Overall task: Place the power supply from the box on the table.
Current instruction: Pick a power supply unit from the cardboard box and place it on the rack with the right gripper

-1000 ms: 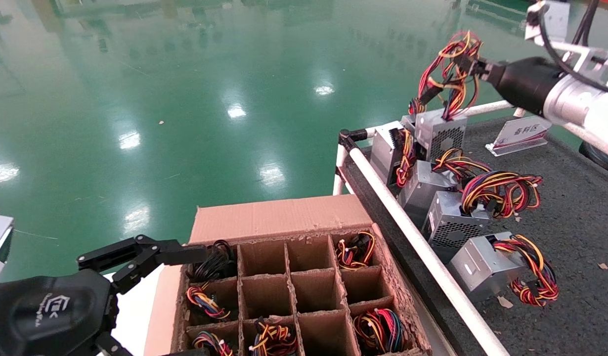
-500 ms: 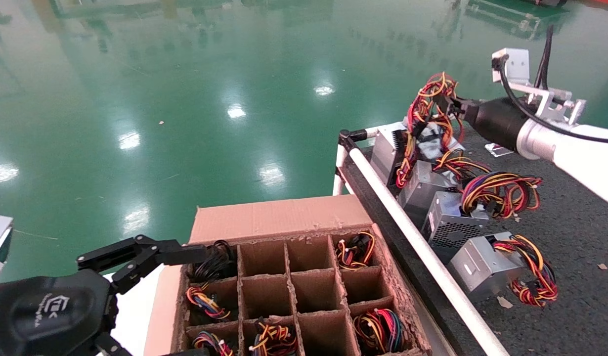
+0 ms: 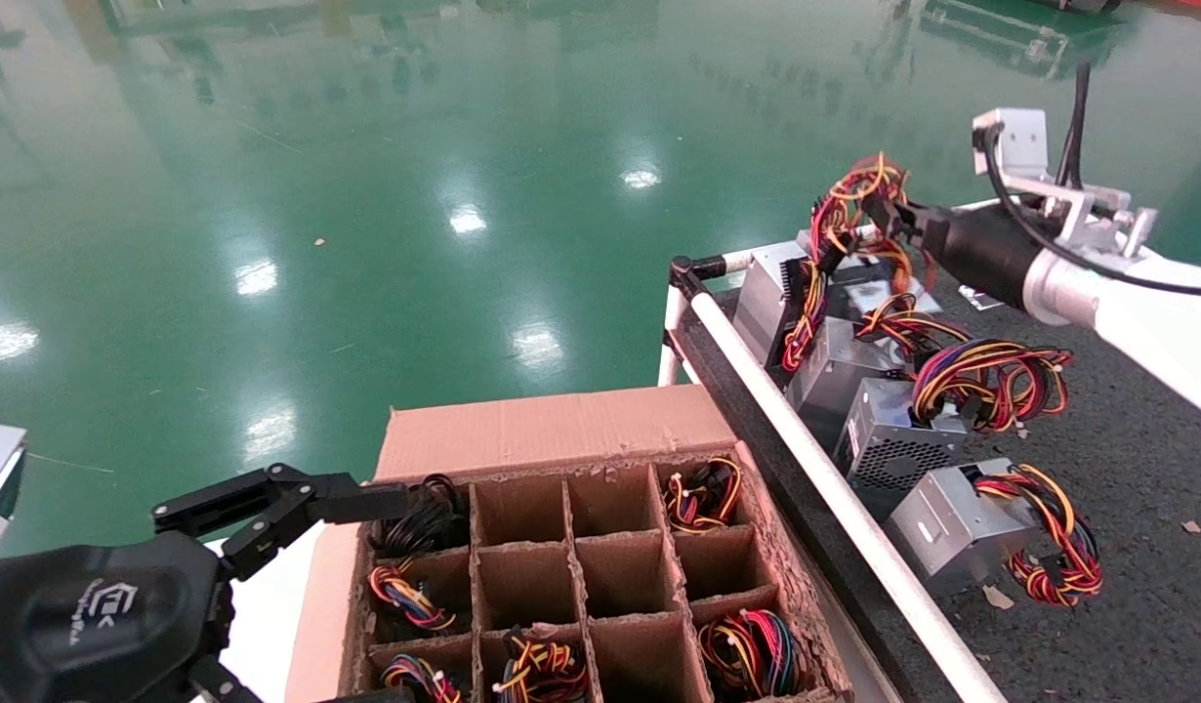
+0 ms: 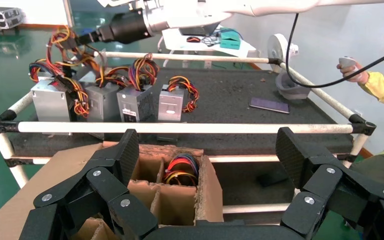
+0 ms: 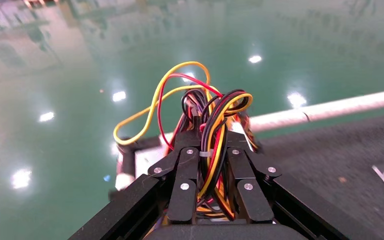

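The right gripper point(image 3: 893, 217), clenched on the supply's point(image 3: 859, 278) wires point(image 5: 207, 127), has lowered it onto the table point(image 3: 1128, 439) at two o'clock; release remains. Left gripper point(image 4: 205, 185) idles spread by the box point(image 3: 552, 430).

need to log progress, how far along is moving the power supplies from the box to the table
Done: four units sit in a row along the table edge. In hand: the right gripper is shut on the wire bundle of a fifth power supply at the row's far end. Left: the box has wires showing in several cells. The left gripper hovers open over the box.
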Action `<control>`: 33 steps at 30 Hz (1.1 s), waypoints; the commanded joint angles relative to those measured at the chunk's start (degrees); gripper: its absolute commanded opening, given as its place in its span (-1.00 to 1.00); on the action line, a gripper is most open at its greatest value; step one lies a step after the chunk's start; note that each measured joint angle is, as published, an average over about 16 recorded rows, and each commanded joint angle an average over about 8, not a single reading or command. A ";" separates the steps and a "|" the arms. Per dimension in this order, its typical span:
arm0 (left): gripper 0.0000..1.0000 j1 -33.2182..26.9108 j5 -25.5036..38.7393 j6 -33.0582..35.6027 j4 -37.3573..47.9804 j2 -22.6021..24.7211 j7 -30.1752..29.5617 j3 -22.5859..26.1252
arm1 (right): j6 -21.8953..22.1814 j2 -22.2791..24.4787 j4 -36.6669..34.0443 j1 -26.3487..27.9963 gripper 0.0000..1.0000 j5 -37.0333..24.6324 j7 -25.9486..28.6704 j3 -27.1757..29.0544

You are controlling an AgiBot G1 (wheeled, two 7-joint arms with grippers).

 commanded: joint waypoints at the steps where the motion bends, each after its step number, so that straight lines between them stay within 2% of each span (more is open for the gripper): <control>1: 1.00 0.00 0.00 0.00 0.00 0.00 0.00 0.00 | 0.25 0.27 -0.15 -0.40 -0.49 -0.26 -0.35 -0.17; 6: 1.00 0.01 -0.01 -0.01 0.01 0.00 0.00 0.00 | 0.65 0.63 -0.24 -1.13 0.75 -0.57 -0.93 -0.43; 7: 1.00 0.01 -0.01 -0.01 0.01 0.00 0.00 0.00 | 0.68 0.66 -0.24 -1.20 0.94 -0.59 -0.97 -0.46; 8: 1.00 0.01 -0.01 -0.01 0.01 0.00 0.00 -0.01 | 0.71 0.68 -0.24 -1.25 1.00 -0.60 -1.01 -0.48; 33: 1.00 0.01 -0.01 -0.01 0.01 0.00 0.00 -0.01 | 0.60 0.62 -0.23 -0.97 1.00 -0.63 -0.80 -0.41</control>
